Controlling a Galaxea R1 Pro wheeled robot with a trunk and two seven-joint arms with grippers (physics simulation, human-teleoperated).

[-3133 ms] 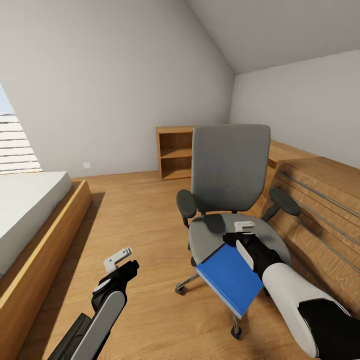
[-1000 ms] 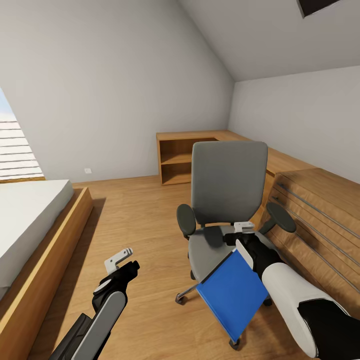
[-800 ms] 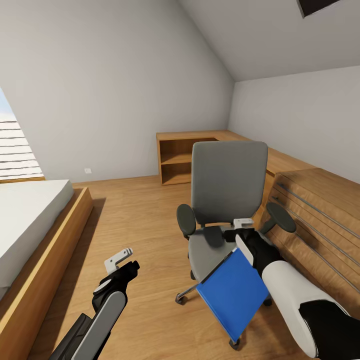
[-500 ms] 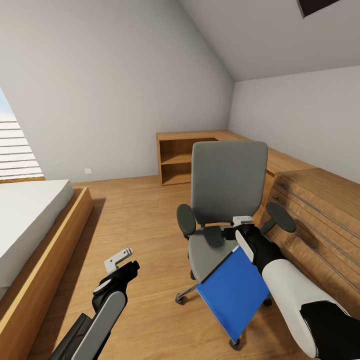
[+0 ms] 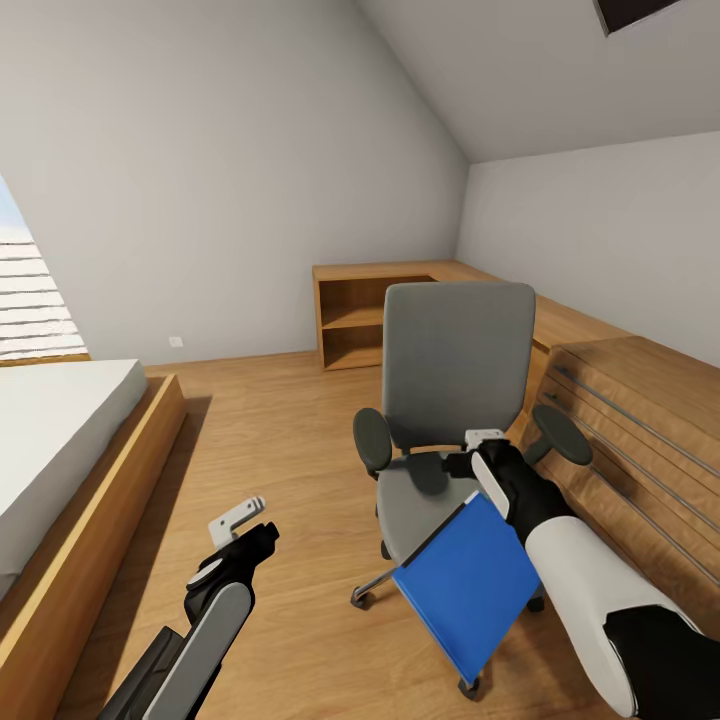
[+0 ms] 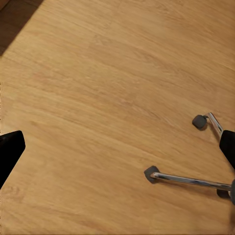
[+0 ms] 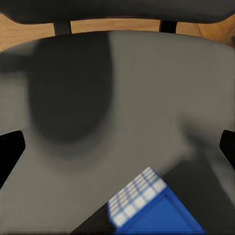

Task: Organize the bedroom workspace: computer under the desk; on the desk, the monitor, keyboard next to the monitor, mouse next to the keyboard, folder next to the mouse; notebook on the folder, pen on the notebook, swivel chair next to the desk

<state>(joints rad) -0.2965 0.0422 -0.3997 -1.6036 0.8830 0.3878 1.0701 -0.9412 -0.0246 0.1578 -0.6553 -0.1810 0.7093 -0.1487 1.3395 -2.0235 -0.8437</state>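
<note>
Your right hand (image 5: 487, 447) is by the blue folder's upper corner, its fingers wide open and not holding it. The folder lies tilted, one edge down, over the front of the swivel chair (image 5: 455, 400) seat, and its lower part juts past the seat above the wood floor (image 5: 280, 470). In your right wrist view the folder's corner (image 7: 147, 205) sits above the grey seat (image 7: 122, 98). Your left hand (image 5: 240, 518) hovers low over the floor beside the chair, holding nothing, fingers apart. Your left wrist view looks down on the chair's metal legs and castors (image 6: 152, 174). A bed (image 5: 60, 430) stands at the left, and a wooden shelf unit (image 5: 355, 315) stands behind the chair.
</note>
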